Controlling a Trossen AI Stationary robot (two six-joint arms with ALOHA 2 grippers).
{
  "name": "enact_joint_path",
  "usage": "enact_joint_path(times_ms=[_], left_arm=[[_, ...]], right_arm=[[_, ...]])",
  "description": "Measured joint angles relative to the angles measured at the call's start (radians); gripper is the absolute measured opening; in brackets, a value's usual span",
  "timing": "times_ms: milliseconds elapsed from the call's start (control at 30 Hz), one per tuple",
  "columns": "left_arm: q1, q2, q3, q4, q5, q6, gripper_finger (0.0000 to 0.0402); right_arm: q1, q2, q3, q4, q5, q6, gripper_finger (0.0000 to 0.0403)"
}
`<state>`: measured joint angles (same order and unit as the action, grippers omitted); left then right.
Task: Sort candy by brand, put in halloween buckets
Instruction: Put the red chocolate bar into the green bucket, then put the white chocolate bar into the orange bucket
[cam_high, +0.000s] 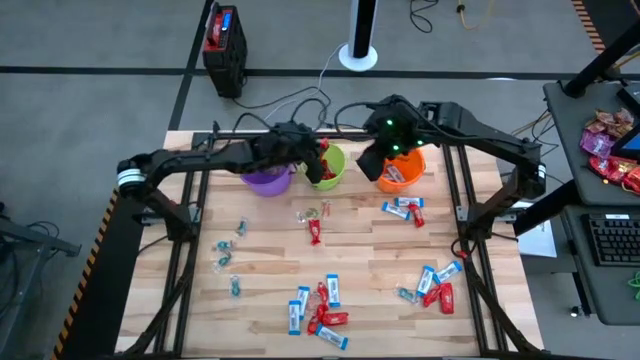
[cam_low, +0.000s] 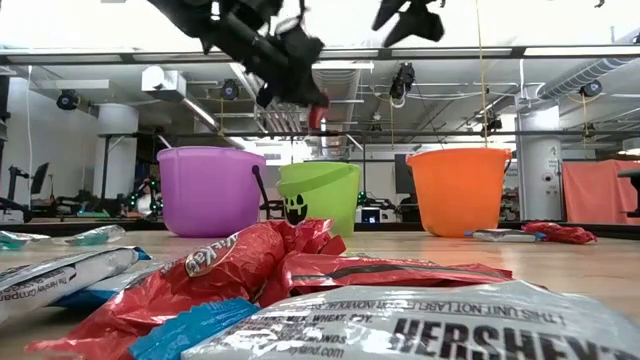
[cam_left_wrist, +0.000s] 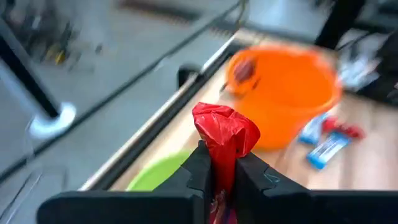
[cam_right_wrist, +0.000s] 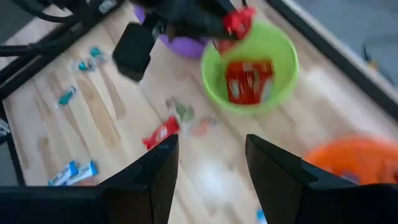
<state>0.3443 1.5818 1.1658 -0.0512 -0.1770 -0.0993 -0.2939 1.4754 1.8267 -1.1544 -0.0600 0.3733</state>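
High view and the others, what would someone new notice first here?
Probably the three buckets in a row at the table's far edge: the purple bucket, the green bucket and the orange bucket. Next, the left gripper, jaws shut on a red candy, above the green bucket, which already holds red wrappers. The right gripper hangs open near the orange bucket.

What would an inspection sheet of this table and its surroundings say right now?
Surface: wooden table, candy scattered on it.
Job's things: purple bucket, green bucket holding red candy, orange bucket; red, blue and teal candies loose.
Clutter: nothing seen.
Hands: left hand shut on a red candy over the green bucket; right hand open, beside the orange bucket.
Cables: white and black leads behind the table.
Surroundings: side desk, keyboard.
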Motion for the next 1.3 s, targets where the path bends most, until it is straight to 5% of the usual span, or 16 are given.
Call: enact_joint_path(times_ms=[367, 633, 767, 1033, 1300], left_arm=[[0.012, 0.117, 0.198, -0.235, -0.022, -0.002, 0.0123], [0.01, 0.111, 0.299, -0.431, -0.023, 0.023, 0.0156], [-0.006, 0.041, 0.343, -0.497, -0.023, 0.023, 0.0159], [-0.061, -0.183, 0.353, -0.55, -0.023, 0.023, 0.0159], [-0.089, -0.335, 0.352, -0.557, -0.022, 0.045, 0.0159]], right_arm=[[0.057, -0.033, 0.0, -0.22, 0.002, 0.158, 0.0178], [0.145, -0.054, -0.093, -0.28, 0.008, 0.177, 0.0178], [0.207, -0.103, -0.263, -0.241, -0.003, 0.244, 0.0178], [0.291, -0.266, -0.79, 0.12, -0.01, 0.489, 0.0178], [0.317, -0.27, -1.066, 0.372, 0.24, 0.626, 0.0178]])
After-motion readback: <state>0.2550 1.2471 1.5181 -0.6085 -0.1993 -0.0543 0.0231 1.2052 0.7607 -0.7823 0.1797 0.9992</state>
